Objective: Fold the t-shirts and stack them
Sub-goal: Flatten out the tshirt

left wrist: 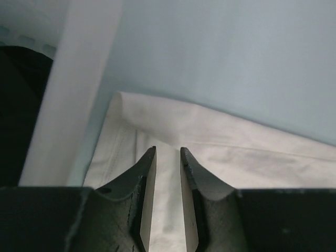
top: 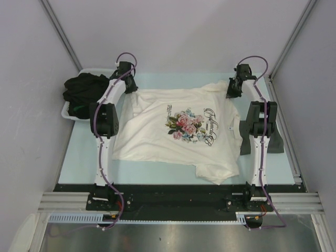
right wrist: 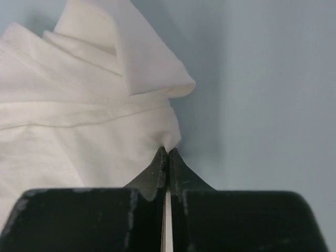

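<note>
Table top (top: 79, 157): one cream tee (top: 152, 144) spread, one tub (top: 66, 112) far left; left gripper (left wrist: 168, 151) apart, right gripper (right wrist: 168, 150) clamped on cream tee.

two slim robot arms bolted side by side. the left arm (top: 100, 163) and right arm (top: 260, 163) each have white link shells and chunky black joint housings. a thin purple cable (top: 126, 54) arcs above each wrist and runs down the arm to a black base (top: 102, 195). the left gripper (left wrist: 168, 150) and right gripper (right wrist: 168, 150) each have a boxy black body and two dark, scuffed fingers (left wrist: 143, 176) tapering to points, with pale inner faces.
</note>
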Controlling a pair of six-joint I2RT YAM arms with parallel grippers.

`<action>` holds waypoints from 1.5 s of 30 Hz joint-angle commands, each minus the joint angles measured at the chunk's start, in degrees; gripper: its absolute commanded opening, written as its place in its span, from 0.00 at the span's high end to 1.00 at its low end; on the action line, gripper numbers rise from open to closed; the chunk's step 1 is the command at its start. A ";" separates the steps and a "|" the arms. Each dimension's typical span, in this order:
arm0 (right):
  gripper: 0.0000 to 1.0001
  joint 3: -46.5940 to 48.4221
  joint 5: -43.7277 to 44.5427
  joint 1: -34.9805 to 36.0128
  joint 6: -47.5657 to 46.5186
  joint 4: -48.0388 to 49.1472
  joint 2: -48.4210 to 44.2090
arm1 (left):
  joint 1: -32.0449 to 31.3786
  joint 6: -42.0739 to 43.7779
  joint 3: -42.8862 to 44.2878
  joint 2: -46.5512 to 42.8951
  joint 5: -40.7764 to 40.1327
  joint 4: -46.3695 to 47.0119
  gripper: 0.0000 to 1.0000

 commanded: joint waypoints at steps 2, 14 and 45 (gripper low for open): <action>1.00 4.19 2.05 0.27 -2.95 0.96 3.76 | 0.51 -4.43 6.29 3.82 1.03 -1.62 0.69; 1.00 8.41 4.77 -0.61 -4.62 3.68 7.09 | 0.77 -5.05 6.21 4.71 2.79 0.13 0.60; 0.86 13.70 4.24 0.62 -8.13 18.01 9.74 | -4.76 3.65 -20.05 -15.76 12.01 9.09 0.58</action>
